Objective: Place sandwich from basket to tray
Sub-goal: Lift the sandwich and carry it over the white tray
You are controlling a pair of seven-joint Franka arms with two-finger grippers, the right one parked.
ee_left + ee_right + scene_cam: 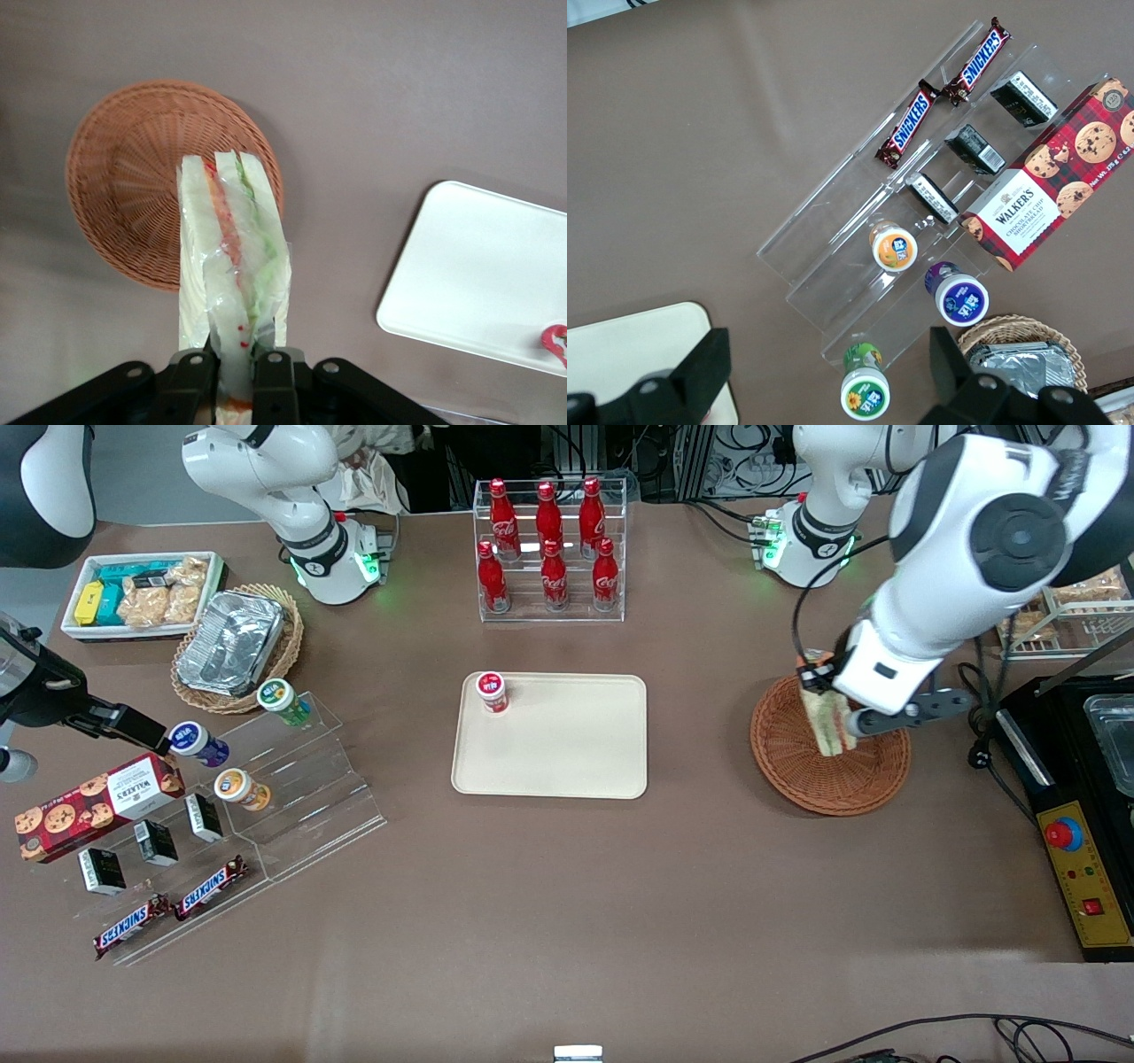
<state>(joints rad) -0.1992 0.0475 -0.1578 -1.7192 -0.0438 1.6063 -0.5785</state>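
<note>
Front view shows the tray (549,735) holding only a small red-lidded cup (492,692) at its 10 o'clock corner. The arm hides part of the basket (830,757). Above the basket, the gripper (236,359) pinches the sandwich (232,257): pale bread, orange and green inside, clear wrap.

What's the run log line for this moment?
hand: shut on sandwich | sandwich: lifted above wicker basket | tray: holds only a small red-lidded jar
</note>
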